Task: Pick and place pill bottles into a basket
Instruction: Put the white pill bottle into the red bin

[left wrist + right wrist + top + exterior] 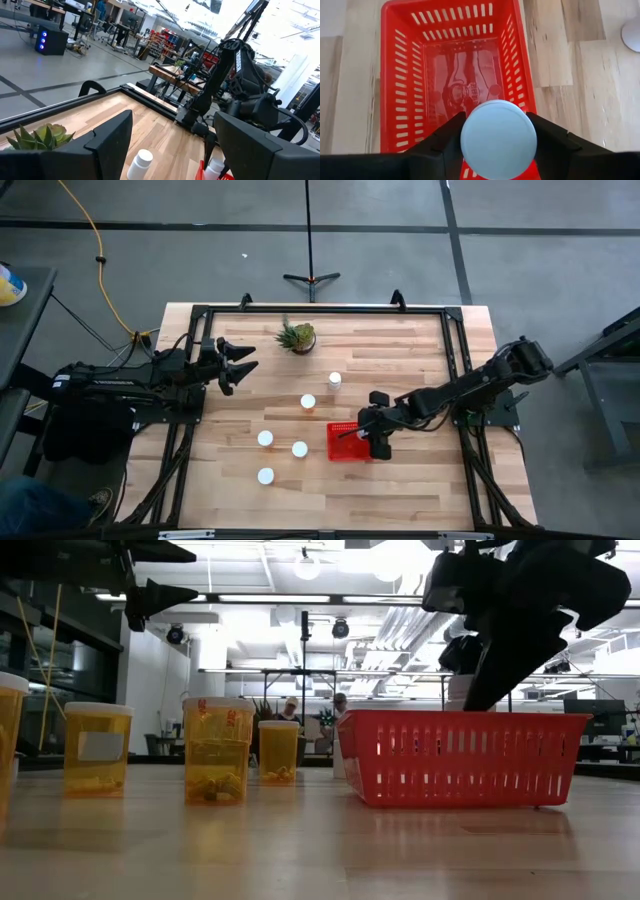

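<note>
The red basket (345, 442) stands right of the table's middle. My right gripper (378, 444) reaches slanting down over the basket's right end, shut on a white-capped pill bottle (498, 138). Several more pill bottles stand upright on their bases to the basket's left, among them one (308, 402) nearer the far edge and one (265, 475) nearer the front; in the low view their bodies (217, 750) are amber. My left gripper (250, 359) hangs open above the table's far left, level, with nothing between its fingers. My right gripper pinches the pill bottle at its round white cap (470, 131) between its two fingers (551, 142), one on either side. The fingers come slanting down from the table's right. The cap hides the bottle's body, so whether it touches the basket floor (465, 75) I cannot tell.
A small spiky green potted plant (297, 336) stands near the far edge, right of my left gripper. A black frame (455, 340) runs along the table's edges. Bare wood lies in front of the basket and along the near edge.
</note>
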Available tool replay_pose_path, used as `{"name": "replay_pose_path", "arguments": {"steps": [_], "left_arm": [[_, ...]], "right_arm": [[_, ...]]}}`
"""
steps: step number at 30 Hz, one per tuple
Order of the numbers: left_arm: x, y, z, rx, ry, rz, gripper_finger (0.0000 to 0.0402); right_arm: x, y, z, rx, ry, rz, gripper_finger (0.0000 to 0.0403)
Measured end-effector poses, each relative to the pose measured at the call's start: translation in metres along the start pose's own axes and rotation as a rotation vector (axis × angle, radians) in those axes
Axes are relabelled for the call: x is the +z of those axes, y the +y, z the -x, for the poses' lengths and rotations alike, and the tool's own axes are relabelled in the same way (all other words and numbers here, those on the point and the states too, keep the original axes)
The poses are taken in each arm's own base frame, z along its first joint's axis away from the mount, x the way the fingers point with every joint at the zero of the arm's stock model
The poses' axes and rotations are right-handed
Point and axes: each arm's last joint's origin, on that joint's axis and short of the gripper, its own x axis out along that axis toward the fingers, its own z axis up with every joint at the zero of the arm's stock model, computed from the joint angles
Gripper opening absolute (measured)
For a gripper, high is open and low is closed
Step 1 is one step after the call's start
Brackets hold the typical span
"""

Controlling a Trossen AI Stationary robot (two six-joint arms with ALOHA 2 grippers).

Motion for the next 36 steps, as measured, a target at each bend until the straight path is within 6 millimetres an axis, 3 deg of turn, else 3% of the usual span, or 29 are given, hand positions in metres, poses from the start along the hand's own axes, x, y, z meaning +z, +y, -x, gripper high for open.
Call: {"name": "replay_pose_path", "arguments": {"steps": [11,18,36], "left_arm": [[0.0,0.0,0.0,-0.002,0.001,0.0,0.0314],[0.0,0.0,0.0,-0.003,0.001,0.0,0.0314],[0.0,0.0,0.0,-0.002,0.001,0.0,0.0314]], "right_arm": [[-0.004,0.001,-0.019,0.002,0.047,-0.002,0.0186],[-0.005,0.002,-0.021,0.007,0.052,-0.003,0.019],[-0.002,0.004,-0.019,0.055,0.066,-0.057,0.0267]]}}
